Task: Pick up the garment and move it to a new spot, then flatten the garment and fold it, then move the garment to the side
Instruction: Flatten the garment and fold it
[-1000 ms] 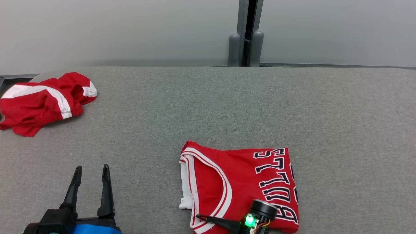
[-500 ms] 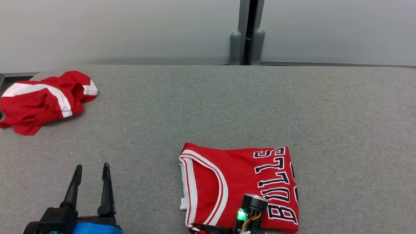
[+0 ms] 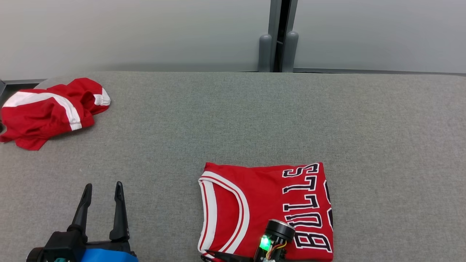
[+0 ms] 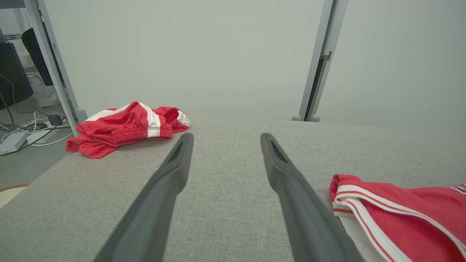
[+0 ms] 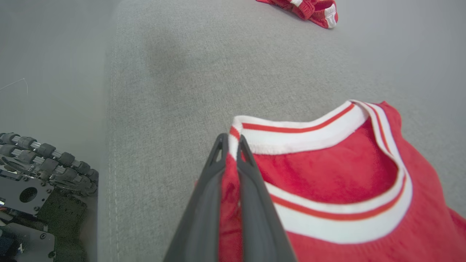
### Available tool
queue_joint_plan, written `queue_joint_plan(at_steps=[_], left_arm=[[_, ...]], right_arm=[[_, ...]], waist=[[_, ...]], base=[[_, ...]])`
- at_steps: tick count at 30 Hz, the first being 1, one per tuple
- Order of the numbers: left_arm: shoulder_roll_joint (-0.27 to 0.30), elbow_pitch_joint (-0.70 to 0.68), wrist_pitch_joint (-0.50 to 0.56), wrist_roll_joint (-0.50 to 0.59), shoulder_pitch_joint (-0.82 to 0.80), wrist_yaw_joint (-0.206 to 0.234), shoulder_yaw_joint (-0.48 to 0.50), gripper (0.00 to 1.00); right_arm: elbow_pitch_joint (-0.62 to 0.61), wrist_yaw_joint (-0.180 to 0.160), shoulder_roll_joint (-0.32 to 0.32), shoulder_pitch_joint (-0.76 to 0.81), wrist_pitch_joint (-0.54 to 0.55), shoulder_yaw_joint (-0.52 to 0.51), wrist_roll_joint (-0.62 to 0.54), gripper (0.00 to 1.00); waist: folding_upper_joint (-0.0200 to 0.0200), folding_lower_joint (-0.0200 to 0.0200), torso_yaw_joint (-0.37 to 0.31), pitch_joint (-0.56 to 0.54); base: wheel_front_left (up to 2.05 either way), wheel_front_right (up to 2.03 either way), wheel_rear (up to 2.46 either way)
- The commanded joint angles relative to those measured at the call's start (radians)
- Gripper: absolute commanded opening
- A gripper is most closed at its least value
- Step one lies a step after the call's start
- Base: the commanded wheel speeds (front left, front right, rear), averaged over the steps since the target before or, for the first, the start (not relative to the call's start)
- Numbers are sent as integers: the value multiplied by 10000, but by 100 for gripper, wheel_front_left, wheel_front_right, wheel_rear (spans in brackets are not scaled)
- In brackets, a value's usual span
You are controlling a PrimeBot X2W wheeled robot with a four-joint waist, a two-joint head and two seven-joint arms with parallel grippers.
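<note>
We read "BULLS" in white, dark-edged letters on the folded red jersey (image 3: 265, 203). Our right hand (image 5: 230, 153) is clamped on its edge. Our left hand (image 3: 103, 186) hovers spread and empty.

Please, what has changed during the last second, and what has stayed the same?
The right claw, shut on the near left edge of the red jersey, moved mainly left and dragged that corner of the jersey with it. The head camera also shifted slightly. The left claw stays open and idle, and the red shorts lie unmoved at the far left of the table.
</note>
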Motion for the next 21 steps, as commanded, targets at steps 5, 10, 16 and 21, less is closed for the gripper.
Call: queue_joint_plan(at_steps=[5, 10, 16, 21], left_arm=[[34, 21, -27, -24, -132, 21, 49, 100], [36, -1, -27, 59, -48, 5, 109, 100], [34, -27, -25, 101, 72, -24, 136, 100], [34, -68, -25, 190, 144, -59, 185, 100]], right_arm=[[-104, -4, 113, 69, -739, -369, 333, 100], [-631, -4, -52, 307, -1239, -1541, 466, 100], [-1425, -4, -305, 775, -1387, -3109, 407, 100], [-2271, -4, -440, 1381, -1408, -4926, 131, 100]], waist=[[0, 0, -119, -22], [0, 0, -341, -140], [0, 0, -621, -274], [0, 0, -928, -386]], base=[[0, 0, 0], [0, 0, 0], [0, 0, 0], [0, 0, 0]])
